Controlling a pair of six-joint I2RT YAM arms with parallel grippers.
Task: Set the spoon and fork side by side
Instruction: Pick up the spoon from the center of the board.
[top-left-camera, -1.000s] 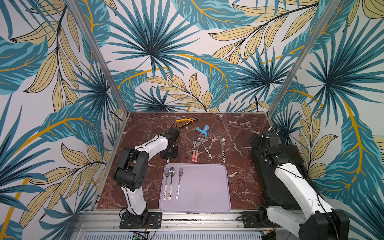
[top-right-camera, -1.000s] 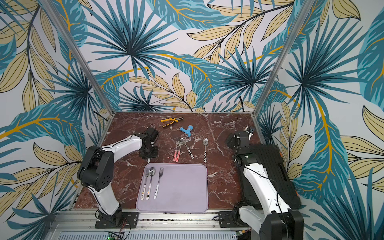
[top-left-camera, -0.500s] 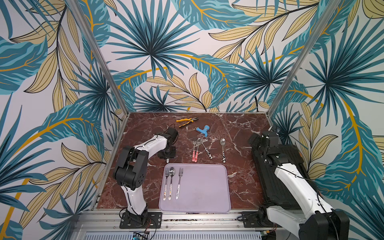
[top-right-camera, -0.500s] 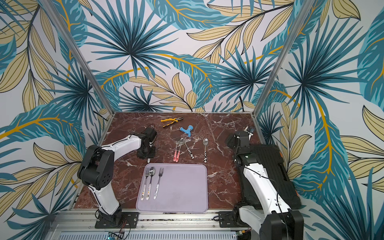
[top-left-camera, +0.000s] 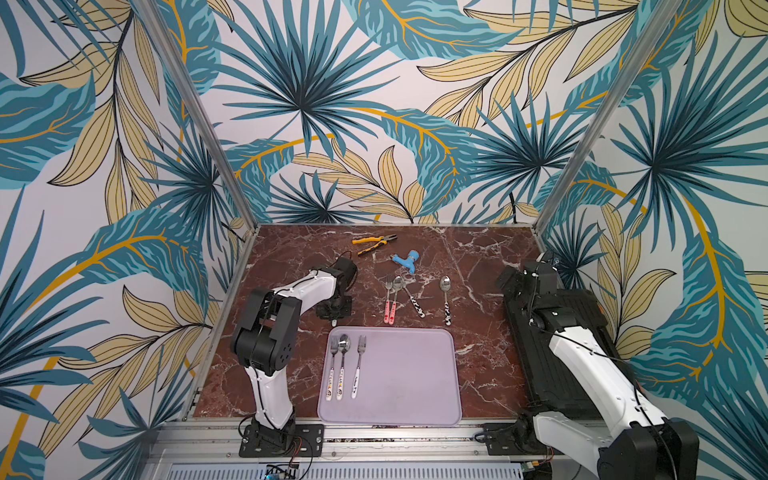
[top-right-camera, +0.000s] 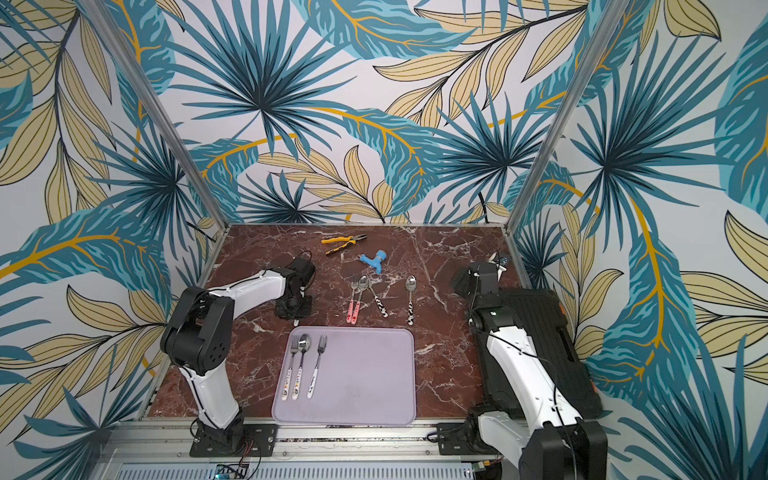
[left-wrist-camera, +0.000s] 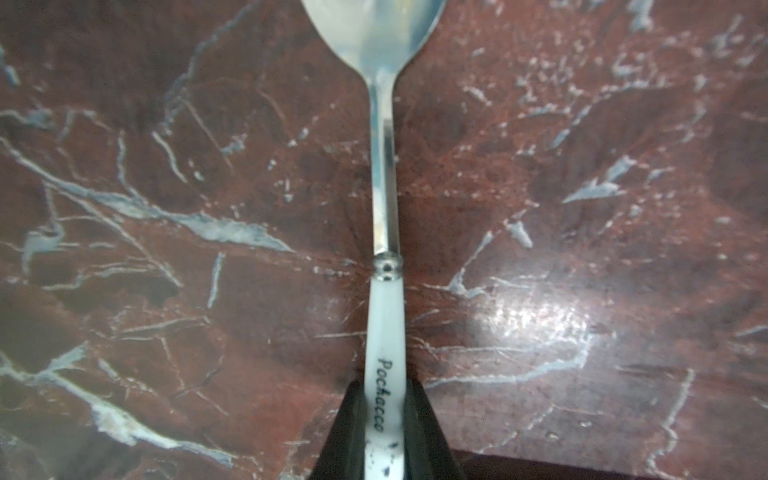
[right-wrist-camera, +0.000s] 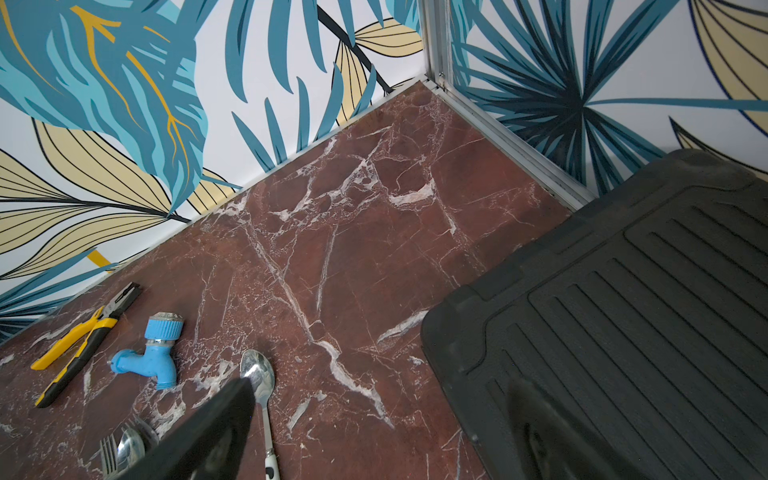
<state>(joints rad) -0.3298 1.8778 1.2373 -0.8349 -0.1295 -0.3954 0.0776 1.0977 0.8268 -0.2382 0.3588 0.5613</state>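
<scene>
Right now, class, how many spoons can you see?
4. One spoon on the tray between two forks; a pink-handled spoon and a cow-patterned spoon on the table beyond; a Pochacco-marked spoon in the left gripper. The diagonal piece has an unclear head.

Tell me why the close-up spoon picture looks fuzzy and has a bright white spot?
Left wrist view: the spoon is very near the lens, so its handle end and the left claw blur; the white spot is glare on the shiny marble tabletop. Right wrist view: the fingers of the right claw are fuzzy, the blue tap sharp. Both top views: evenly lit, crisp.
</scene>
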